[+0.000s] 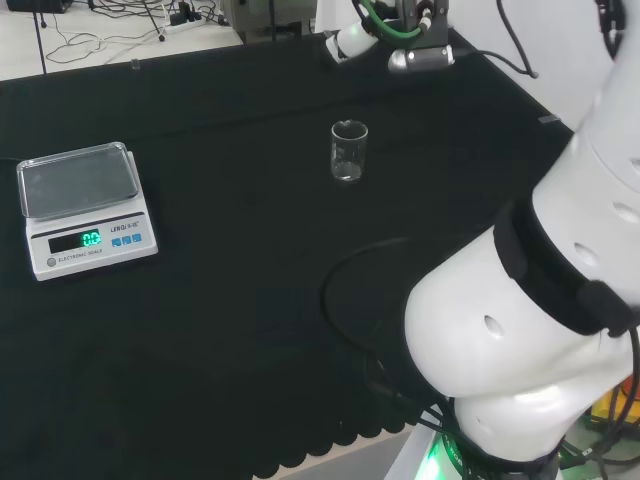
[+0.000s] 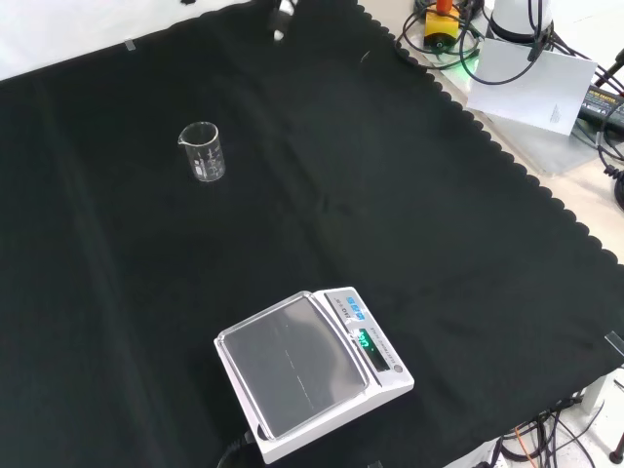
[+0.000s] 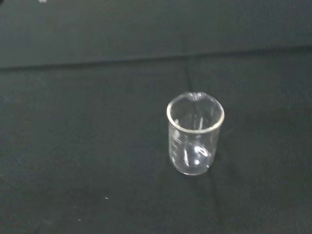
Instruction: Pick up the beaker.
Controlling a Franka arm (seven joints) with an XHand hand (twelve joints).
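Your clear glass beaker (image 3: 195,139) stood upright and empty, with printed graduations, on the black worktop (image 1: 240,300); I cannot tell the robot hand's state.

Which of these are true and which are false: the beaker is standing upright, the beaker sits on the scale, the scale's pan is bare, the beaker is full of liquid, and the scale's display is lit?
1. The beaker stands upright on the black cloth. True.
2. The beaker sits on the scale. False: it stands on the cloth, well apart from the scale; in the head view it is to the scale's right.
3. The scale's pan has nothing on it. True.
4. The beaker is full of liquid. False: the wrist view shows it clear and empty.
5. The scale's display is lit green. True.
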